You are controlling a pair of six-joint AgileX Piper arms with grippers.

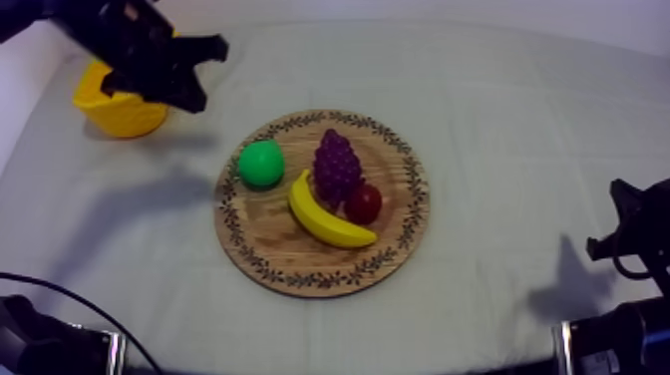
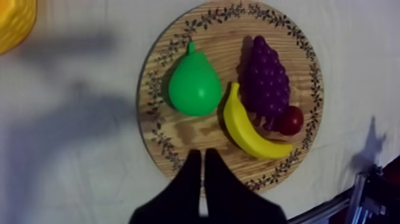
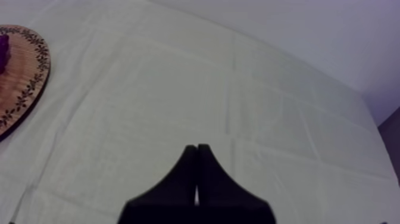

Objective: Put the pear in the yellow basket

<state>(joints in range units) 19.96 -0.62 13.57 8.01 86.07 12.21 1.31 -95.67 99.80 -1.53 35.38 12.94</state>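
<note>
The left gripper point(image 2: 199, 156), its fingers being held pressed together on nothing, is being poised at the top view's upper left beside the yellow basket point(image 1: 100, 112), the pear point(image 1: 261, 164) lying lower right on the wooden board's point(image 1: 399, 239) left side, stem pointing away, nearer this arm.

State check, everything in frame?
Wooden board: flat on table.
Pear: lying on board, not gripped.
Banana: lying on board, beside grapes.
Grapes: lying on board.
Small red fruit: on board, beside banana.
Yellow basket: upright, inside hidden.
Left claw: shut, empty.
Right claw: shut, empty.
</note>
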